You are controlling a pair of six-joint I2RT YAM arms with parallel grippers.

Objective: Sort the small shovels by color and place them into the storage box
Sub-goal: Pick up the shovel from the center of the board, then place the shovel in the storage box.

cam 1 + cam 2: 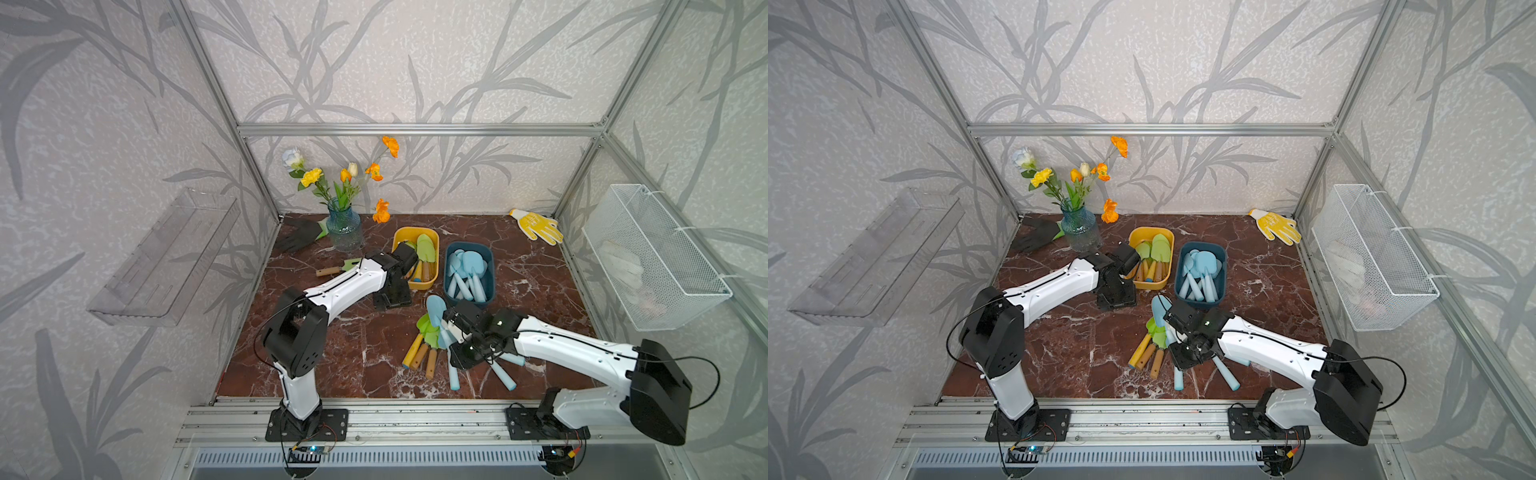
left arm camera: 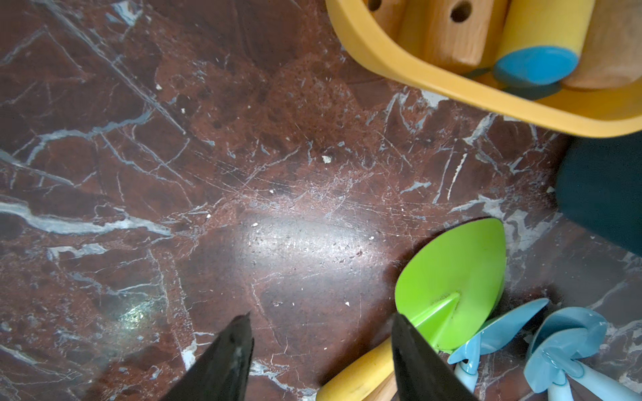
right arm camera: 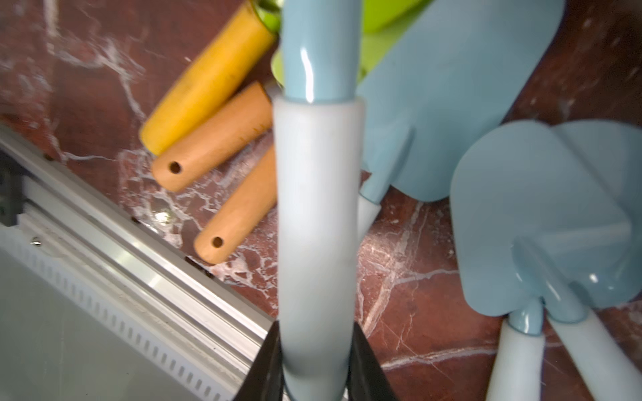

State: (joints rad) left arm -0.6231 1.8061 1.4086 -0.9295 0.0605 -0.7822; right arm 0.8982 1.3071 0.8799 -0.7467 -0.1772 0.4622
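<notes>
Right gripper [image 3: 316,350]: jaws clenched on the pale handle of a light blue shovel [image 3: 317,208]. One finger sits on each side and the handle fills the gap. The blue neck runs on past the fingertips, away from the wrist camera. The blade is mostly out of that view. Cannot tell whether this shovel is clear of the surface [image 1: 332,353].

Unsorted pile, front middle of the surface, under and beside the right gripper. It holds green shovels [image 1: 428,328] with one yellow and two wooden handles, butt ends fanned toward the front rail [image 1: 415,415]. Loose blue shovels [image 1: 505,376] overlap them on the right arm's side. In the right wrist view, two blue blades overlap each other near the gripped handle.

Left gripper [image 2: 322,317]: jaws released and spread, with bare surface and part of a yellow handle in view between them. A lime-green blade [image 2: 455,274] lies just outside one finger, partly behind it and not within the jaws. In both top views this gripper sits low, just in front of the yellow box [image 1: 415,229].

The yellow box holds sorted green shovels [image 1: 426,249], blades toward the back wall. The dark blue box [image 1: 491,266], just beside it on the right arm's side, holds only sorted blue shovels [image 1: 471,264], blades toward the back.
</notes>
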